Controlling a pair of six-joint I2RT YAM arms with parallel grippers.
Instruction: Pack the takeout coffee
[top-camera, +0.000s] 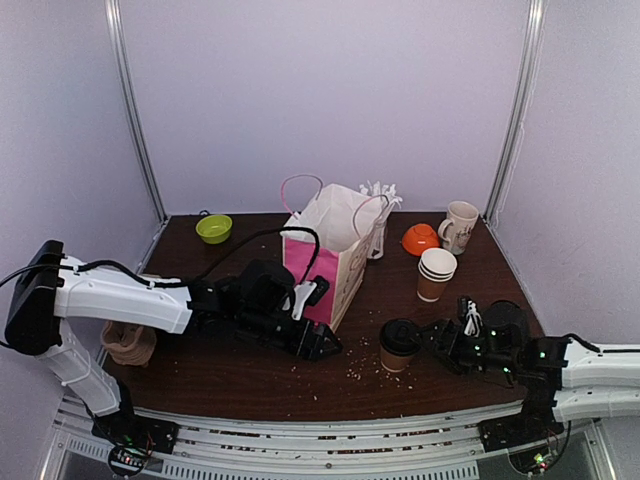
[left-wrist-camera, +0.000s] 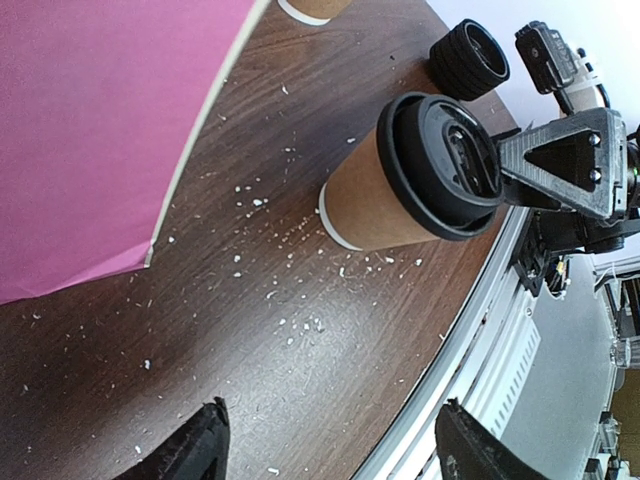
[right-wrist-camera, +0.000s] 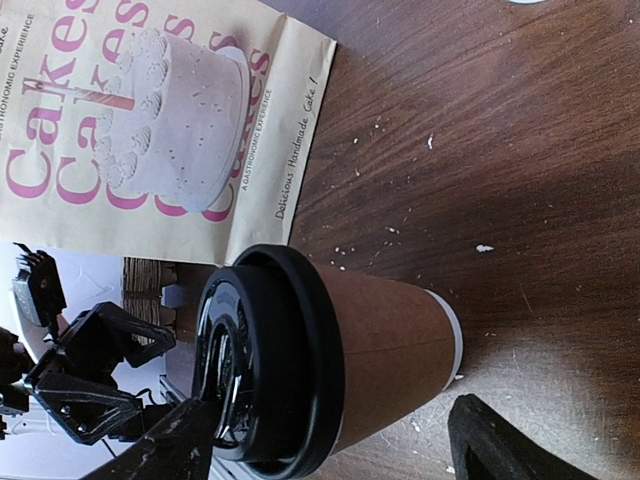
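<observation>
Right wrist, "Delicious Handmade Cake" bag (right-wrist-camera: 150, 130), left hand (left-wrist-camera: 330, 450) wide, right hand (right-wrist-camera: 335, 440) wide

Pale lilac walls (top-camera: 330, 100), metal corner rails (top-camera: 133, 110), dark crumb-strewn wooden table (top-camera: 230, 378).

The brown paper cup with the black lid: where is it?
Top view: the cup stands front right on the wooden table, between the pink paper bag and the right fingers.
</observation>
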